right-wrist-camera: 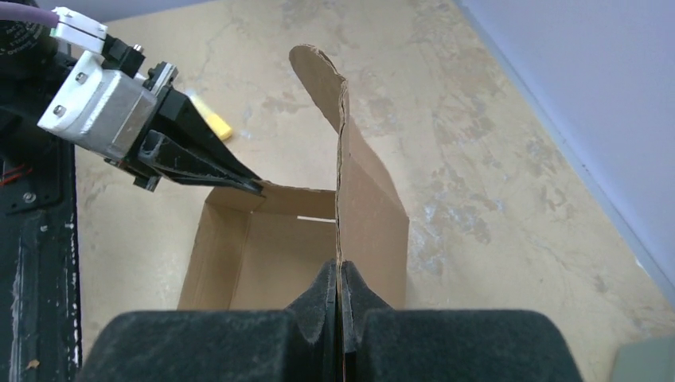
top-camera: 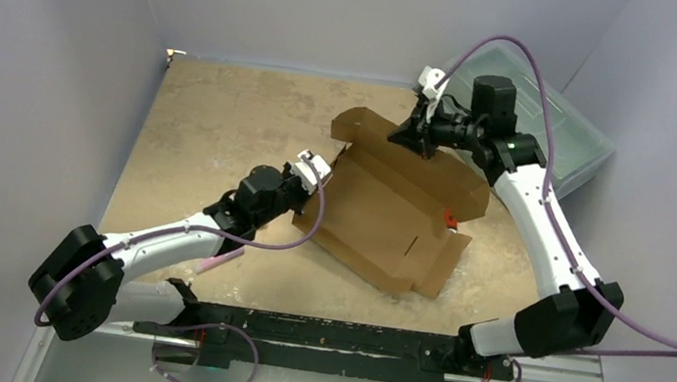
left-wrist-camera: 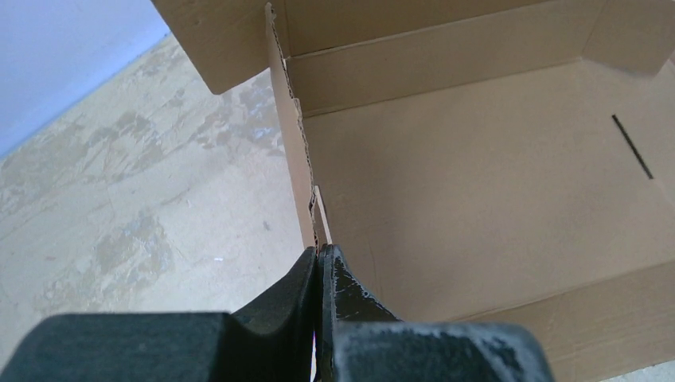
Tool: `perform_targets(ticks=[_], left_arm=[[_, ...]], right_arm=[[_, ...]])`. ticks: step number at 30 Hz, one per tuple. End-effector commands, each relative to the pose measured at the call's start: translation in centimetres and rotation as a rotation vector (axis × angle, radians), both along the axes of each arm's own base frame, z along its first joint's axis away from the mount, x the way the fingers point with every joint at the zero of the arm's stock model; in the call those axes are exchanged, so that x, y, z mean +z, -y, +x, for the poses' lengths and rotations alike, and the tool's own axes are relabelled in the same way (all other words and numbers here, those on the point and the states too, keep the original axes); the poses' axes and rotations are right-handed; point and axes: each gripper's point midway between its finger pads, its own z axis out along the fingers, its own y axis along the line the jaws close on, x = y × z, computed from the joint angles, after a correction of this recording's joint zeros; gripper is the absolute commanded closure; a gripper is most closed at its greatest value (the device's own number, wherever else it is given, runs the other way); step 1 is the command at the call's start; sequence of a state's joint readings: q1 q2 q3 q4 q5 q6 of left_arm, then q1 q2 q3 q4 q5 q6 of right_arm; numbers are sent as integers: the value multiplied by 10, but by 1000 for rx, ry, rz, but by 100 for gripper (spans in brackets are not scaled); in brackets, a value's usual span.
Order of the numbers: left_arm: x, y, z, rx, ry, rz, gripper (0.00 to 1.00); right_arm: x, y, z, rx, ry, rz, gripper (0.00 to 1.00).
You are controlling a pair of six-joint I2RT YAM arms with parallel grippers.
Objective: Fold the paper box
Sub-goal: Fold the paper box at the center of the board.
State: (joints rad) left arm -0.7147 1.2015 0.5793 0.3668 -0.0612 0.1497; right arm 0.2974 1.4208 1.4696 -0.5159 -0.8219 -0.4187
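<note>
Sitting half-formed at the middle of the table, paper box. Left gripper pinches its left wall edge; right gripper pinches the far upright flap. Risk: opposed pulls tearing the corrugated edge, or dragging the box toward the plastic bin.

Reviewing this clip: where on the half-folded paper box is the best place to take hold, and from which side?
Grip a raised wall by its thin edge, coming from outside with one finger on each face. The paper box lies open with walls standing, and its flat base offers no pinch. The left gripper and right gripper are shut on such walls.
</note>
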Motion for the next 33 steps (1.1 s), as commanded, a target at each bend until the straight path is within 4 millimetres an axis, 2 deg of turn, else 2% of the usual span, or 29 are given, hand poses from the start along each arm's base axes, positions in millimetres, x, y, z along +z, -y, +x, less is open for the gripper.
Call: perform_targets(ticks=[1,7,11,16,20,28,33], left_arm=[[-3,-1,2,27,-20,7,100],[-25,-5,1,56,-78,23,100],[-35,-8,-4,57,-93,14,100],[-34,-12,-10,54,-70,-4,100],[-31,-12,-18,20,-44,-32,100],[-25,-3,-36,-81,-15,-105,100],[-31,-6,-44,-79,-42,-130,100]], right_arm=[[9,-16,-14,95,46,-51,100],[-10,-38,-30,171,6,-54,100],[-11,-38,-31,160,14,-64,100],[-4,-30,-28,137,73,-99,100],[-4,-25,-30,129,94,-126,100],[-33,-29,-31,164,-5,-145,100],[-40,-30,-31,171,-20,-146,100]])
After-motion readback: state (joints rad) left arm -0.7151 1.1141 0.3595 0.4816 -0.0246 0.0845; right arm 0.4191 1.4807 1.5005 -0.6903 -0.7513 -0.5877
